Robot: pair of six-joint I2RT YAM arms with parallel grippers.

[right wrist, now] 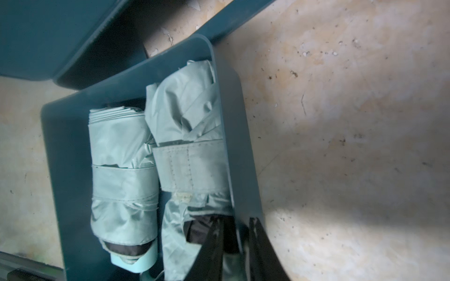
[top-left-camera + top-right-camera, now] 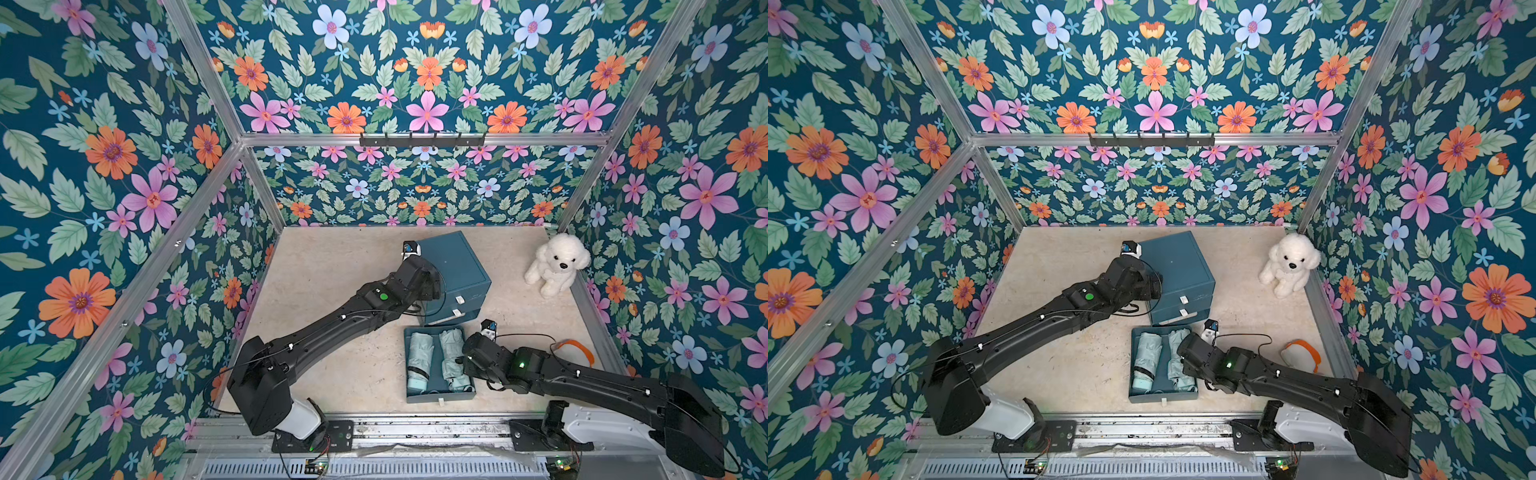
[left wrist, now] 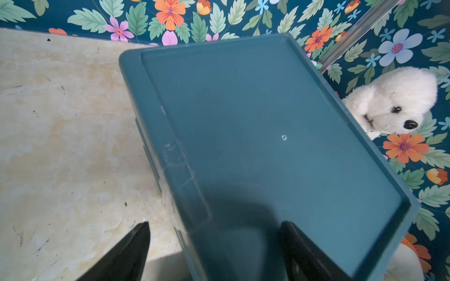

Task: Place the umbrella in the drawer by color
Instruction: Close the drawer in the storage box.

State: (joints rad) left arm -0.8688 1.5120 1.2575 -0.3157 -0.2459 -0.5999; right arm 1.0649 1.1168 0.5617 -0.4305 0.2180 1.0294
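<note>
Your right gripper (image 1: 235, 219) is nearest, jaws pinching the 3 o'clock wall of the drawer (image 2: 440, 397); inside lie a mint umbrella (image 2: 419, 357) and a second umbrella (image 2: 451, 349); the drawer rests on the table (image 2: 332, 270) at 6 o'clock from the cabinet (image 2: 457, 266); your left gripper (image 3: 214, 222) hovers at the cabinet's 9 o'clock edge, jaws wide apart.

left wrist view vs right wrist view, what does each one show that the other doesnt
Only the left wrist view: the cabinet top, the white plush dog, the floral wall, and the left gripper open.
Only the right wrist view: the pulled-out drawer holding two pale green umbrellas side by side, and the right gripper shut on the drawer's side wall.
Both: the beige tabletop.
</note>
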